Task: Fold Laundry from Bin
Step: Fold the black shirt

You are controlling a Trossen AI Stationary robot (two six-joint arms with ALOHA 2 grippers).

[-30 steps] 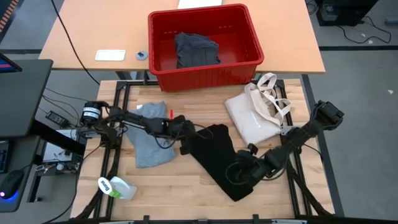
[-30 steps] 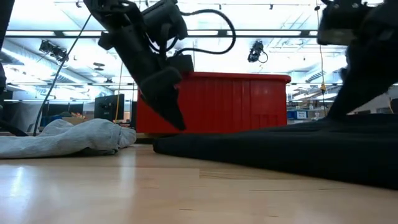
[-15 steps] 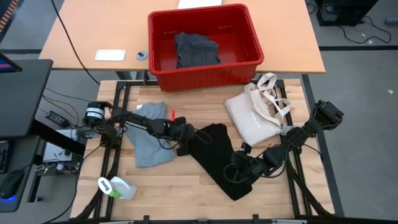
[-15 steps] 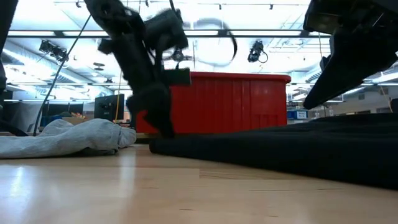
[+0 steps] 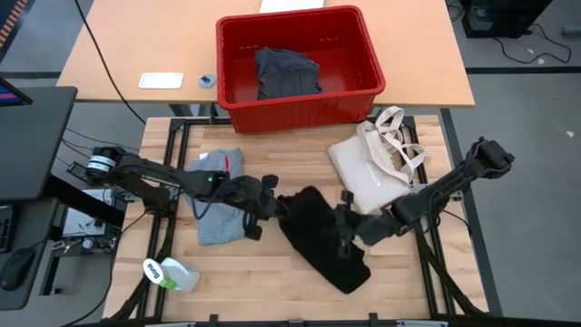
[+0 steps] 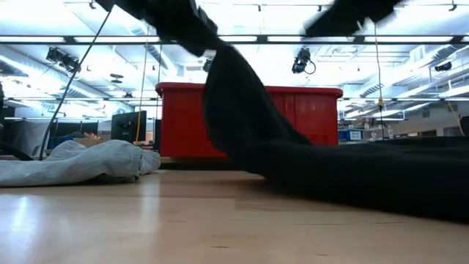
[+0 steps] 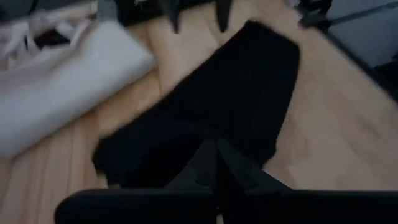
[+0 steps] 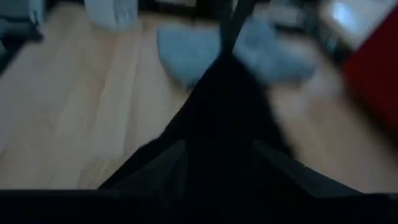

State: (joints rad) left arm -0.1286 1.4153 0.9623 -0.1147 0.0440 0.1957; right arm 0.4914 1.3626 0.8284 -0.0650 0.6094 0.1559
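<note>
Early going: the black garment (image 5: 322,238) lies mid-table, unfolded, left tool (image 5: 269,202) pinching an edge, right tool part open above the cloth; another garment (image 5: 287,73) waits in the bin (image 5: 238,104).

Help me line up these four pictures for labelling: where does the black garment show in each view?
High view: black garment in the middle of the table, between both arms.
Low view: it rises at centre in front of the red bin and spreads right.
Left wrist view: it fills the middle, beside the cream tote bag.
Right wrist view: it fills the centre.
Shared landmark: the grey T-shirt.
</note>
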